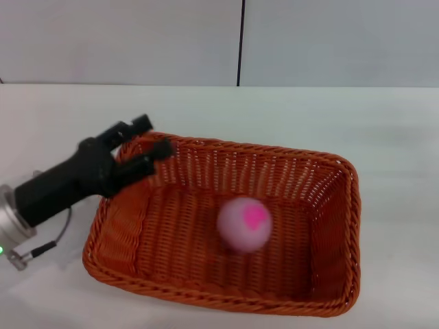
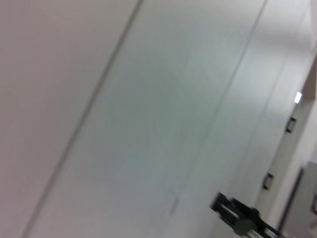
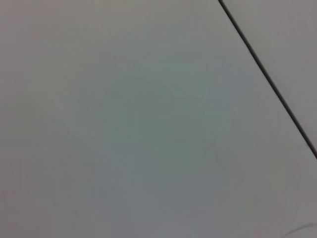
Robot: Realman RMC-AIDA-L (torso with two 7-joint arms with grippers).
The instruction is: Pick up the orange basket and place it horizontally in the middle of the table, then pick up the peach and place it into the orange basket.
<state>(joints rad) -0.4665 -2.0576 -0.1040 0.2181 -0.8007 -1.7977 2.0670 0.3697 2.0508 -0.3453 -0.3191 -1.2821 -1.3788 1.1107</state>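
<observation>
With the peach point(image 1: 244, 223) already in the basket point(image 1: 171, 274), you wanted the left gripper point(image 1: 146, 143), fingers spread and empty, lifted straight off the far-left rim.

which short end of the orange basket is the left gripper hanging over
The end on the robot's left of the orange basket: the left gripper is open above its far corner. The opposite end has nothing above it.

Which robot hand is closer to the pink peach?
The left. The left gripper hangs open above the orange basket's far left corner, apart from the peach lying inside it. The right gripper does not show in the head view.
</observation>
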